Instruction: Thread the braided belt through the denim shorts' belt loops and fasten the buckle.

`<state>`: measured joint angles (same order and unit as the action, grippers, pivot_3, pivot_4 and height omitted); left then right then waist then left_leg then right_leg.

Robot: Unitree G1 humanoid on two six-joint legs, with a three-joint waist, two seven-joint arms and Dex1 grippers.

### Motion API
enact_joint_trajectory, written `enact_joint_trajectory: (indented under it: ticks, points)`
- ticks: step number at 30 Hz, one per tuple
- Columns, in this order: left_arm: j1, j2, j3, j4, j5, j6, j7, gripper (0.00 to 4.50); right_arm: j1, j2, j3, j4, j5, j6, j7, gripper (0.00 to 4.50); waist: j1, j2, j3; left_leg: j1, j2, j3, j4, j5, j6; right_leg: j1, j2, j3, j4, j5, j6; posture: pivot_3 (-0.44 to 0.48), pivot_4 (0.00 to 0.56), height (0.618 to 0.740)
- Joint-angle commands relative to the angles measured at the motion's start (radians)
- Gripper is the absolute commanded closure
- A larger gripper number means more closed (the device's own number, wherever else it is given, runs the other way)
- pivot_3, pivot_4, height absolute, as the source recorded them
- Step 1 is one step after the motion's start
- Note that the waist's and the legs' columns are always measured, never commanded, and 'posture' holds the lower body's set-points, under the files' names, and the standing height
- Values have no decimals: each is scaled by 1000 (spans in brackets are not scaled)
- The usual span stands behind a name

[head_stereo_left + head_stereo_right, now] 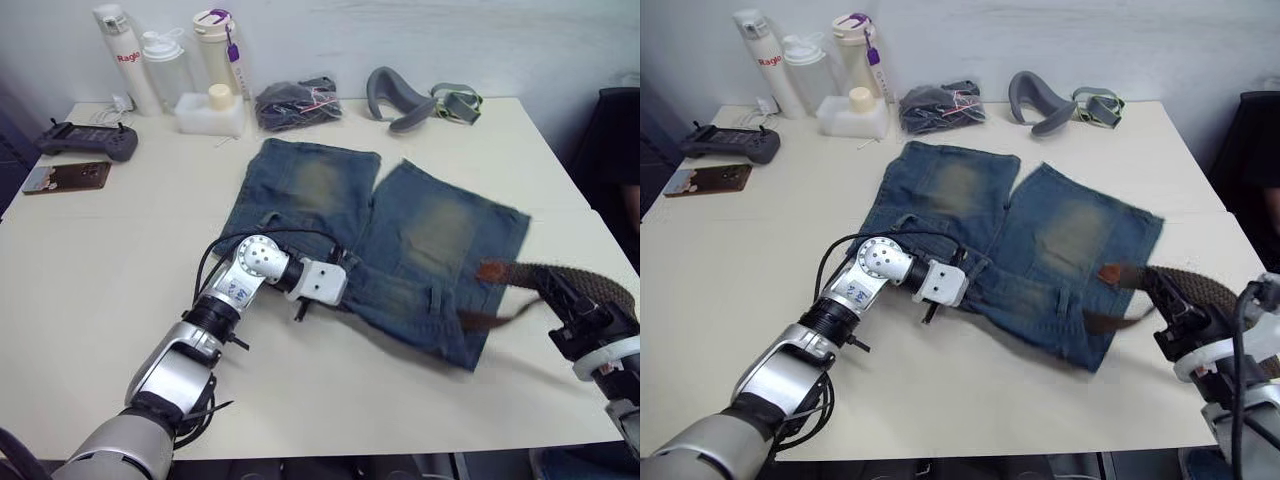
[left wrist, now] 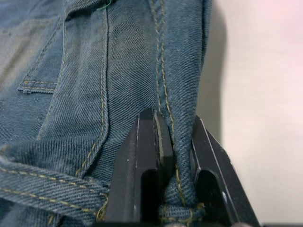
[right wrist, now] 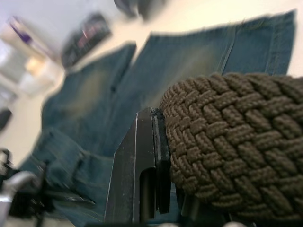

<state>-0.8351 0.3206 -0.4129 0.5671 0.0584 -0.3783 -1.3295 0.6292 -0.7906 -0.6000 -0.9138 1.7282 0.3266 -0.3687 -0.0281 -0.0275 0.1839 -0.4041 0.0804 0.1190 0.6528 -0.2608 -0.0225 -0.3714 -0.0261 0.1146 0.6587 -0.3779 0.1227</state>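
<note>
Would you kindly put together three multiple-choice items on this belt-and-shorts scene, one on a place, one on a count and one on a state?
1. Where are the bottles?
A. far left corner of the table
B. on the denim shorts
C. near right edge

2. How many bottles stand there?
A. one
B. four
C. five

3. What does the right gripper hold?
A. nothing
B. the grey strap
C. the braided belt

Key: 1 A, they stand at the far left by the wall. 2 B, four caps show. 3 C, the right wrist view shows fingers shut on the woven strap.
</note>
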Motion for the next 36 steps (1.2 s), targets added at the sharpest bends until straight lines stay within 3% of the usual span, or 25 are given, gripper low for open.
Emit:
enact_joint_trajectory:
  ticks: [1,2,3,6,11,12,18,27,36]
  points:
    - [-8,-31,-28,-11,34,2,36,4493,30,-47,-46,-131,-37,29,-62,4500,-1,0,0,0,-1,-1,1,-1,1,0,0,1,0,0,1,0,150,740]
    - [-11,-31,-27,-10,28,32,22,4493,35,-61,-44,-132,3,31,-84,4500,-1,0,0,0,-1,-1,1,-1,2,0,-1,1,0,0,1,0,150,740]
    - [-12,-31,-25,-10,24,55,12,3517,37,-71,-43,-133,37,31,-99,4500,-1,0,0,0,-1,-2,1,-1,2,0,-1,1,0,1,1,0,150,740]
    - [-14,-3,3,-63,-60,207,-95,2313,34,-99,-57,-133,191,25,-133,4500,-2,0,0,0,-1,-2,0,-1,2,0,-1,1,-1,1,1,0,150,740]
    - [-73,70,76,-156,-218,511,-241,267,6,-122,-55,-126,242,3,-172,4500,-6,0,0,-1,1,-3,0,0,1,-1,1,0,1,0,1,0,150,740]
    - [-94,84,95,-167,-247,574,-249,65,-7,-118,-41,-126,243,-10,-171,4500,-6,0,0,-1,1,-3,0,0,1,-1,1,0,1,0,0,0,150,740]
    - [-158,90,183,-210,-349,787,-154,65,-30,-88,44,-100,242,3,-157,4500,-4,0,0,-1,1,-3,0,1,0,-2,1,0,1,0,1,0,150,740]
    - [-114,96,183,-297,-351,835,-110,65,11,-29,126,2,153,98,-42,4500,-4,0,0,-1,1,-2,1,2,-2,-2,0,0,1,0,0,0,150,740]
    - [-107,100,187,-315,-356,833,-106,65,5,-45,-38,74,215,134,45,4500,-2,0,0,-1,0,-2,1,2,-2,-2,0,0,1,0,0,0,150,740]
